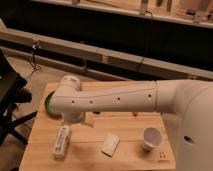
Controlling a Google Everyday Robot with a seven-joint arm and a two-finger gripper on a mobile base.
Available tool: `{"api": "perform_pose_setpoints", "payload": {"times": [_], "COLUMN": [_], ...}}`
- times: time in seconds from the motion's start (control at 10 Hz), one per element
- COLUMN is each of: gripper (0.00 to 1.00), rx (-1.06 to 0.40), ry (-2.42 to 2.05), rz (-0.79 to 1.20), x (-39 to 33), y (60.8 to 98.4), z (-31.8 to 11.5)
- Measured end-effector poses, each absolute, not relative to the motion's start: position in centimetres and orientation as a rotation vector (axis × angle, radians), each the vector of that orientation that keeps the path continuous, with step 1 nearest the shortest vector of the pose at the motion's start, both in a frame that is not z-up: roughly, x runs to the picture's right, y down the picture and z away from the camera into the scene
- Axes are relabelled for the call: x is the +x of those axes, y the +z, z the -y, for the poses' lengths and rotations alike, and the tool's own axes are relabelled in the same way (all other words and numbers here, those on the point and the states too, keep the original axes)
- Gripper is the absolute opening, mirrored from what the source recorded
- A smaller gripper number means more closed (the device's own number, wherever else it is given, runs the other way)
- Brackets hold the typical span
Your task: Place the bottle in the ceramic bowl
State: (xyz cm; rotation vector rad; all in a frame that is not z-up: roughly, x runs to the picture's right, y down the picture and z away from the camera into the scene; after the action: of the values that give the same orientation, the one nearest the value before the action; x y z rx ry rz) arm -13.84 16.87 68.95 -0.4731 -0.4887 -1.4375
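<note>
Pre-grasp: hovering above the bottle (61, 141) with the gripper (82, 121) spread open and empty, beside the green ceramic bowl (48, 106).
Next, probably: lowering onto the lying bottle, closing, lifting across to the ceramic bowl.

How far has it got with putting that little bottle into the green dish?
Nothing looks done yet: the small slim white plastic bottle lies on the wooden table, outside the shallow green glazed ceramic bowl. In hand: the white arm reaches over the bowl, its pincer mostly hidden beneath it, near the bottle, apparently empty. Left: grasp the bottle, lift it and set it in the bowl.
</note>
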Motion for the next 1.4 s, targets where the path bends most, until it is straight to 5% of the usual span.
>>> {"api": "perform_pose_setpoints", "payload": {"times": [1.4], "gripper": [0.8], "rx": [-0.529], "ry": [-1.53], "rz": [0.488], "x": [-19.7], "y": [70.1], "z": [-19.5]}}
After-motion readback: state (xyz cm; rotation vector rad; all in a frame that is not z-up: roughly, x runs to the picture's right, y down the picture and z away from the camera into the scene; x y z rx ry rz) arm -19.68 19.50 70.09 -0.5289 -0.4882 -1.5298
